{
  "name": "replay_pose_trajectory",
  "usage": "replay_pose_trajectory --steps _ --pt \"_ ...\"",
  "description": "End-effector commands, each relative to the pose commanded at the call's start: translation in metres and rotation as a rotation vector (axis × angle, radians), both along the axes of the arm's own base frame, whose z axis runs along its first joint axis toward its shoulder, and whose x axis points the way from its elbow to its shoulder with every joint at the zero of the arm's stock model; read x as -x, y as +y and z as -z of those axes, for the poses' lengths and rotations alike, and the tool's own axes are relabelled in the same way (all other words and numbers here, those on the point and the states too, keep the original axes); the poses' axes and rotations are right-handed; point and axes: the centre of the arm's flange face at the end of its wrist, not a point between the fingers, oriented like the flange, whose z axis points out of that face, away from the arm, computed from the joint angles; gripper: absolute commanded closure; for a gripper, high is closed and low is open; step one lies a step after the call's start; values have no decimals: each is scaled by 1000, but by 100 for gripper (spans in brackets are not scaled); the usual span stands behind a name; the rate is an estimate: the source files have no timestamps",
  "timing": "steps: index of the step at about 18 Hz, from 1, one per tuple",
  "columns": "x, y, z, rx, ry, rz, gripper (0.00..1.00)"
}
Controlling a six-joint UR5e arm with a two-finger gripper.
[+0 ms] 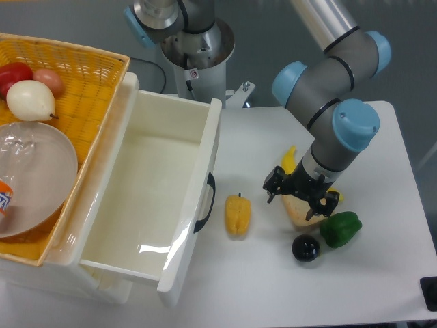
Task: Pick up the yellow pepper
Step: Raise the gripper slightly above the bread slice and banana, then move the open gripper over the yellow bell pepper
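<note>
The yellow pepper (pixel 238 214) lies on the white table just right of the open drawer's front, its short dark stem pointing toward me. My gripper (pixel 298 197) hangs to the pepper's right, over a slice of bread (pixel 298 212), apart from the pepper. Its two fingers stand spread and nothing is held between them. The arm's wrist covers part of a yellow banana (pixel 290 160) behind it.
A green pepper (pixel 340 229) lies right of the bread and a small black round fruit (pixel 306 248) in front of it. An open white drawer (pixel 208 157) fills the middle left. A yellow basket (pixel 89 82) with a plate and produce stands at far left. The robot base (pixel 194 48) is behind.
</note>
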Motion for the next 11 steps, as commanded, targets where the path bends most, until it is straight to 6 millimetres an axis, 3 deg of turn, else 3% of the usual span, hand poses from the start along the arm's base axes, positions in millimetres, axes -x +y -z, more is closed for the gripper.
replay_pose_trajectory --steps 4,7,11 --pt "2 -14 13 -91 -66 -35 0" --pt "-7 -6 12 -94 -75 -25 0" --pt "-30 12 26 -77 -102 14 0"
